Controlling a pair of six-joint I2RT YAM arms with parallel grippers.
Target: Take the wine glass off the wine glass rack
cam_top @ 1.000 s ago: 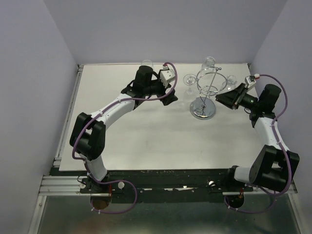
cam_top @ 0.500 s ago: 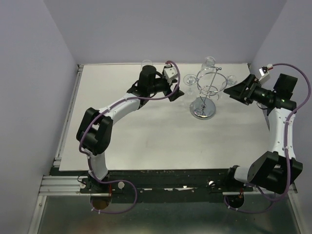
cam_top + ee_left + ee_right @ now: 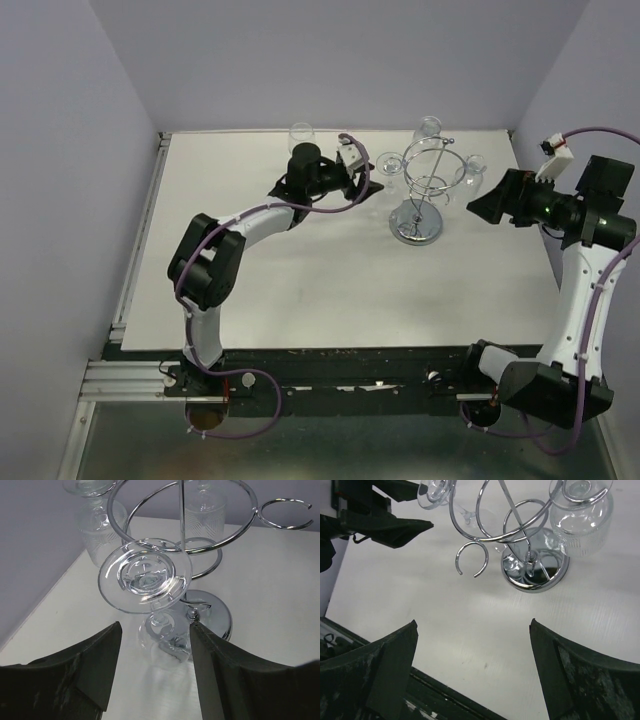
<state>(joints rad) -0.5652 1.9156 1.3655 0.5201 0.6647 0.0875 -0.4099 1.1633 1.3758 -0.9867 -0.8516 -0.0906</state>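
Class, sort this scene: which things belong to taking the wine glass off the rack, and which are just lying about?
Belong: wine glass rack; hanging wine glass before the left gripper.
Lying about: loose glass, far left; rear hanging glass; right-hand hanging glass.

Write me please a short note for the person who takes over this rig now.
Left claw: open, just short of the wine glass that hangs foot-up in a loop of the wine glass rack; no contact visible.
Right claw: open, empty, apart from the rack.
Done: approach only.
To do: close on the glass, slide it out of the loop, set it down.
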